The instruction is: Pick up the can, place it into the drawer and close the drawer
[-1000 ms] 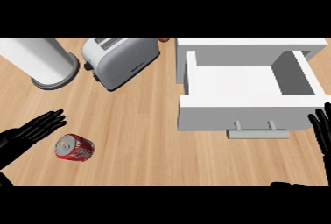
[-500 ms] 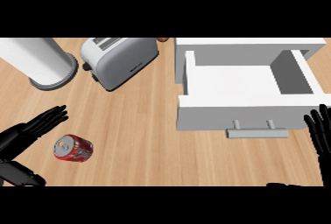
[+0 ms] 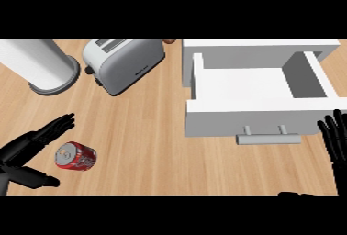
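A red can [image 3: 75,155] with a silver top stands upright on the wooden counter at the lower left. My left hand [image 3: 27,147] is open just left of it, fingers stretched past its upper side and thumb below it, not closed round it. The white drawer [image 3: 257,117] stands pulled open at the right, nothing showing inside, its handle [image 3: 266,136] facing me. My right hand [image 3: 336,142] rests open at the right edge, fingers up, just below and right of the drawer front.
A silver toaster [image 3: 124,63] stands at the back centre-left. A white cylinder on a grey base [image 3: 39,66] stands at the back left. Bare wooden counter [image 3: 156,151] lies between the can and the drawer.
My left hand has slid toward the can, its thumb coming into view below it. The right hand has sunk slightly at the right edge. The can has not moved.
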You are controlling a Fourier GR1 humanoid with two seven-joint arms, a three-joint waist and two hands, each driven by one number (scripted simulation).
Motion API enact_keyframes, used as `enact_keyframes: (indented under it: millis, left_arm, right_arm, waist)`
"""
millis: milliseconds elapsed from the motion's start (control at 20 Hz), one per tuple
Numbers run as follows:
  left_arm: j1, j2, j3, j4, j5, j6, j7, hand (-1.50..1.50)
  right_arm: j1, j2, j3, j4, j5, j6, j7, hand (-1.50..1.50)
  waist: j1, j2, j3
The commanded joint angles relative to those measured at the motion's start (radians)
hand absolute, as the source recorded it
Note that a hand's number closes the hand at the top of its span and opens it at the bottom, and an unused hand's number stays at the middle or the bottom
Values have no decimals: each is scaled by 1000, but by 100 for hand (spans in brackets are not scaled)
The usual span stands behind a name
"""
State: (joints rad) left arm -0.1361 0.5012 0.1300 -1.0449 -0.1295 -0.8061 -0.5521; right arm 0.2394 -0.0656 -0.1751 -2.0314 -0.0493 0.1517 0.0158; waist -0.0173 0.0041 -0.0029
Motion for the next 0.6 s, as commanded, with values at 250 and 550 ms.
enact_keyframes:
  millis: [250, 550]
  left_arm:
    - [-37, 62, -106, 200, -71, -51, -303, -150]
    - [-97, 28, -161, 336, -78, 18, -352, -150]
  right_arm:
    - [49, 8, -2, -41, -6, 10, 0, -150]
    - [21, -2, -14, -27, -19, 21, -12, -150]
  waist:
    - [-4, -1, 1]
    - [-7, 1, 0]
